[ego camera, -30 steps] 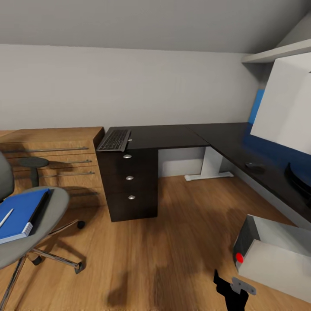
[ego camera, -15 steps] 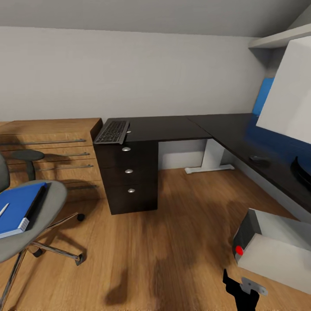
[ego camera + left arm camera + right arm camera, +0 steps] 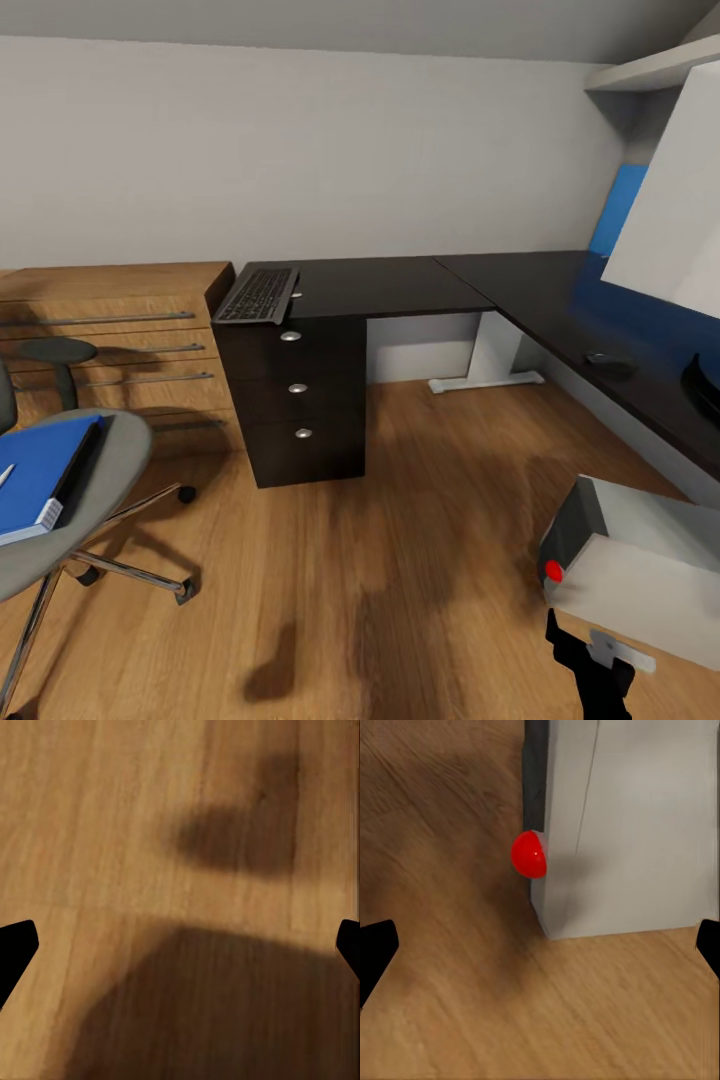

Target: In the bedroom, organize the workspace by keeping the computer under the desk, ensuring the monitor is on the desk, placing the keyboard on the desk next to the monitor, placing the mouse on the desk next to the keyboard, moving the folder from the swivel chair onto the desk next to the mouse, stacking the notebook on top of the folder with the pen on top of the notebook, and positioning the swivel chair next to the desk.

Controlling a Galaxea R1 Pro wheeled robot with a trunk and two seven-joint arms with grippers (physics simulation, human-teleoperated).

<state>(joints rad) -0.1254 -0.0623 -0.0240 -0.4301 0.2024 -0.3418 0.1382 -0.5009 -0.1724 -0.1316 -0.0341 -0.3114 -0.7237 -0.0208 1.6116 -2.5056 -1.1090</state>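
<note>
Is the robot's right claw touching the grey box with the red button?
Apart. The right wrist view shows bare floor between the right gripper and the computer.

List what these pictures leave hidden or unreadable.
- Monitor, head view: cut by the right edge; only its white back shows.
- Folder and pen on the swivel chair: cut by the left edge; notebook indistinguishable.
- Mouse: too small for detail.
- Right gripper: cut by the bottom edge.
</note>
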